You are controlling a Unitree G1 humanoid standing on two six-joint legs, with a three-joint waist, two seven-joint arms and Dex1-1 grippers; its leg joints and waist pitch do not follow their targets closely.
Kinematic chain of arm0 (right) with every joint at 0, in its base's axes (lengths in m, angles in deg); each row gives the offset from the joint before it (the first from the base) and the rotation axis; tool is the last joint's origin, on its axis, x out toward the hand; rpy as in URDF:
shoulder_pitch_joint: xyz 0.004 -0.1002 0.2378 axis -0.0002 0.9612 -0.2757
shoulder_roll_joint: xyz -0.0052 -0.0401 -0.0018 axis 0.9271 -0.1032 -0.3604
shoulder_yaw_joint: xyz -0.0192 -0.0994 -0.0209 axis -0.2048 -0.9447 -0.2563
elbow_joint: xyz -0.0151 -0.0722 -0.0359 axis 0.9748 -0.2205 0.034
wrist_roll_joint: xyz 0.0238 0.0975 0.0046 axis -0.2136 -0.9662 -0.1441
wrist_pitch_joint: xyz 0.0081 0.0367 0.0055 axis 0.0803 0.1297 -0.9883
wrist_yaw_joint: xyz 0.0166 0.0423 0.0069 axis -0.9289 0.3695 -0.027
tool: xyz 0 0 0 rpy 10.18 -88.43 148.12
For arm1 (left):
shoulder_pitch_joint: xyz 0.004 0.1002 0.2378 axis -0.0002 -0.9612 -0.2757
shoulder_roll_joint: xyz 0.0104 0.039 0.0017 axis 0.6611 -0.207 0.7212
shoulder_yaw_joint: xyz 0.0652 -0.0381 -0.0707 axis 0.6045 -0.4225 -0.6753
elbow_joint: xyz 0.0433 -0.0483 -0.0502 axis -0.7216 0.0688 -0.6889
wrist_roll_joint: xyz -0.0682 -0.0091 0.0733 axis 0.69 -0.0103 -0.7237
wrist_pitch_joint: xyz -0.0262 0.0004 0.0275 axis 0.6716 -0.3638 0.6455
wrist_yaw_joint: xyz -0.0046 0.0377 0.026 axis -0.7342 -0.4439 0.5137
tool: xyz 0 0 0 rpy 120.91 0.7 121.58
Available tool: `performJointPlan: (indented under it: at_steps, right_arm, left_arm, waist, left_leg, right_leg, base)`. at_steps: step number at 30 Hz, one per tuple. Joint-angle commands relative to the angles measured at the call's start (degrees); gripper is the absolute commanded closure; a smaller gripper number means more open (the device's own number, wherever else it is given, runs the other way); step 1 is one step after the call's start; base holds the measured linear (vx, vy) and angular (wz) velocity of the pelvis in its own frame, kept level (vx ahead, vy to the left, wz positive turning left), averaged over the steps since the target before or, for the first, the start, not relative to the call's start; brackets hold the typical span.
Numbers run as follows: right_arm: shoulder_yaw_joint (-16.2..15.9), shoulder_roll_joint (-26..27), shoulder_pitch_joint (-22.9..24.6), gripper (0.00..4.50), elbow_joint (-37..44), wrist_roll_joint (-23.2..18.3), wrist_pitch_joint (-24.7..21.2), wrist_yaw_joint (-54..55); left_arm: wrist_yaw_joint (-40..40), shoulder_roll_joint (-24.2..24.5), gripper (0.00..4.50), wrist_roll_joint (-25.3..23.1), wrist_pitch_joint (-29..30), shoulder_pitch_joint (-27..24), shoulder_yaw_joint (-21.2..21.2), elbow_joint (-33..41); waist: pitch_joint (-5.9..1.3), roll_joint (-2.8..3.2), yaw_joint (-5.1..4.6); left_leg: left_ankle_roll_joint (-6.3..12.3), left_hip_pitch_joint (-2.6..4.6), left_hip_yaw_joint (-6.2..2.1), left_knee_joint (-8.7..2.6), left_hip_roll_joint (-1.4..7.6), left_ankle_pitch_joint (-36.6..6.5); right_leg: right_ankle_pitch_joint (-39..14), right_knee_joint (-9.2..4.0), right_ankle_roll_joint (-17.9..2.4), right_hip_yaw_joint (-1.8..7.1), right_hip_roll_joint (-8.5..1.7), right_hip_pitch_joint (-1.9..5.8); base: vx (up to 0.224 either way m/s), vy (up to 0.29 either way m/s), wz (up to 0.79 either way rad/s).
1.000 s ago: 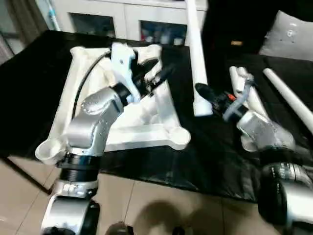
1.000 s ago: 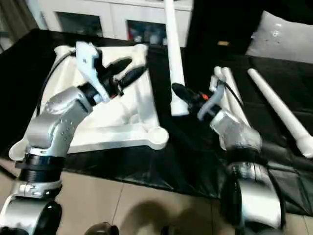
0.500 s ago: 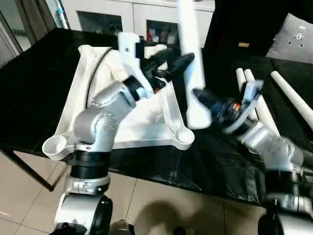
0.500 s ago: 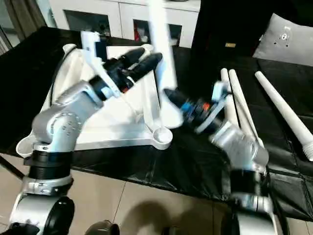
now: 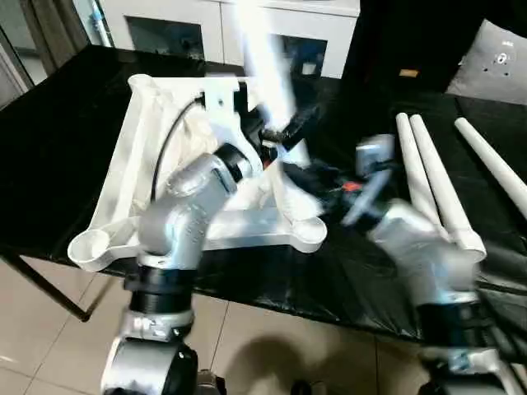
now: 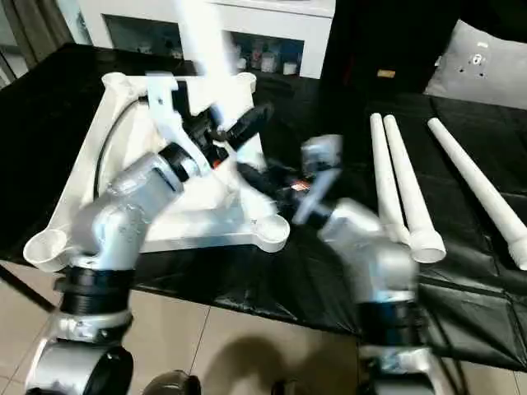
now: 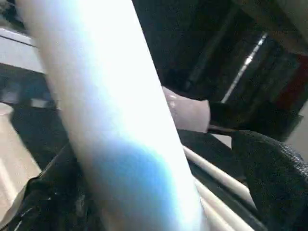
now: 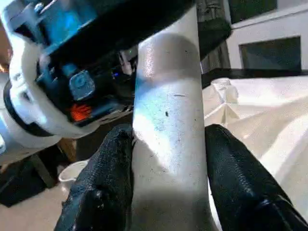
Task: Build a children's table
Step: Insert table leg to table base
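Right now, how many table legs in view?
4. One leg stands upright over the table top, clamped in the right gripper, with the left gripper beside it. A pair lies side by side on the black table, and a fourth further right.

The two head views look forward and down from above the silver forearms, sharing the upturned table top [image 5: 206, 222] at ten o'clock and the cabinet [image 5: 288, 25] at twelve. Each wrist view sits very close to the upright leg [image 8: 166, 134], looking along its own fingers [image 8: 103, 192].
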Motion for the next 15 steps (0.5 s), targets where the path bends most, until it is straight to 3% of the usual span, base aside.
performJointPlan:
  at_steps: [1,3,5,9,13,14,15]
  right_arm:
    - [-1.4,0.1,0.3,2.63,0.5,4.7,7.2,2.1]
    - [-3.2,0.6,0.5,2.63,-1.1,10.6,15.2,5.4]
    - [-4.1,2.0,0.9,2.63,-2.3,13.4,20.7,8.1]
    - [-5.3,2.1,1.4,2.63,-2.6,15.3,23.7,9.5]
    - [-5.6,3.3,2.0,2.63,-3.6,15.4,25.4,10.6]
    - [-5.5,3.4,2.0,2.63,-3.7,15.4,25.5,10.7]
    - [-5.5,3.6,1.9,2.63,-4.1,15.5,25.8,11.0]
  left_arm:
    - [-1.9,-0.6,0.43,-1.6,-2.1,0.5,0.3,-0.3]
    - [-3.6,-1.4,0.82,-2.5,-3.9,0.4,-0.2,-0.6]
    - [-5.8,-2.7,0.82,-3.0,-5.2,0.0,-0.4,-0.7]
    - [-6.9,-3.3,1.24,-4.1,-6.7,-0.4,0.0,-0.7]
    - [-8.3,-4.2,1.32,-4.4,-8.1,-0.8,0.0,-1.1]
    - [-8.3,-4.3,1.62,-4.4,-8.1,-0.8,0.0,-1.1]
    - [-8.5,-4.4,1.62,-4.4,-8.1,-0.9,0.2,-1.2]
  waist:
    - [-5.06,-0.60,-0.16]
    - [-5.15,-0.65,-0.20]
    - [-5.10,-0.72,-0.41]
    - [-5.20,-0.81,-0.57]
    - [-5.16,-0.76,-0.85]
    - [-5.16,-0.76,-0.92]
    - [-5.15,-0.69,-0.89]
  left_leg:
    - [3.75,0.56,-1.14,-3.69,3.29,-3.3]
    - [3.13,0.56,-1.19,-3.64,3.40,-3.0]
    - [3.33,0.57,-1.06,-3.63,3.21,-3.8]
    - [4.56,0.45,-1.13,-3.58,3.20,-3.6]
    - [5.31,0.44,-1.10,-3.54,3.20,-3.9]
    - [5.46,0.45,-1.07,-3.52,3.17,-3.9]
    - [5.65,0.50,-1.11,-3.52,3.20,-3.7]
  right_leg:
    - [-10.5,-4.20,-7.8,3.17,-5.26,3.87]
    - [-9.9,-4.05,-7.7,3.18,-5.44,3.73]
    - [-10.0,-4.11,-8.1,3.29,-5.38,3.88]
    - [-9.1,-4.00,-8.1,3.30,-5.26,4.08]
    - [-9.0,-4.03,-8.7,3.29,-5.24,4.06]
    - [-8.9,-4.05,-8.7,3.30,-5.18,4.03]
    - [-8.5,-3.96,-8.8,3.29,-5.13,4.03]
  base:
    - [0.000,0.000,0.00]
    - [0.000,0.000,0.00]
    - [0.000,0.000,0.00]
    - [0.000,0.000,0.00]
    - [0.000,0.000,0.00]
    - [0.000,0.000,0.00]
    - [0.000,0.000,0.00]
